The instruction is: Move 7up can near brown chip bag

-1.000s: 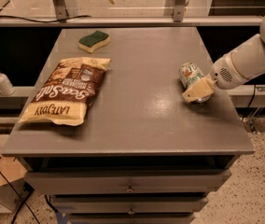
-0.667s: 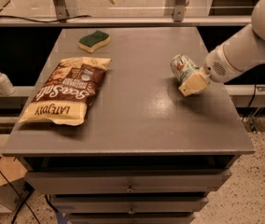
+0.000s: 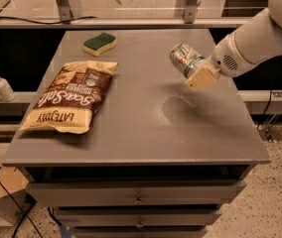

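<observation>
Camera view: our hand [image 3: 192, 68] grips the tilted 7up can [image 3: 182, 57] above the surface [image 3: 146, 133], well apart from the brown chip bag [image 3: 71, 100].

- brown chip bag [image 3: 69, 100], left side of table [image 3: 131, 138]: white script "Sea Salt" on the brown centre; dark capitals "LATE JULY" on the near cream end, upside down.
- 7up can [image 3: 182, 58]: green markings, lettering not legible; clamped in the gripper [image 3: 194, 72], above the table's right part.

Dim overhead light — soft shadow on table [image 3: 141, 138] below gripper [image 3: 191, 67] w/ 7up can [image 3: 182, 57]
</observation>
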Robot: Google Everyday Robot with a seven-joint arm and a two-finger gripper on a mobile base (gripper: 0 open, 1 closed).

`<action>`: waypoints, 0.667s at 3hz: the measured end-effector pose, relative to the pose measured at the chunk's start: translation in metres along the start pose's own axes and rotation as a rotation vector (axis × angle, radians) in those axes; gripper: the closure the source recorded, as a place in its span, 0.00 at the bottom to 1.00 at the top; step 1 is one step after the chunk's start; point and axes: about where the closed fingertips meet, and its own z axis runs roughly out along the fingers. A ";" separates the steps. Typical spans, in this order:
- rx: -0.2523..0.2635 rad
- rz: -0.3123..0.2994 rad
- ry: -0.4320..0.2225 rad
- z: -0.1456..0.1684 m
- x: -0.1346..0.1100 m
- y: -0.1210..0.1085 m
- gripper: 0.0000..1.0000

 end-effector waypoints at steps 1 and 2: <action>-0.071 -0.043 -0.037 0.015 -0.016 0.026 1.00; -0.188 -0.102 -0.090 0.035 -0.038 0.070 1.00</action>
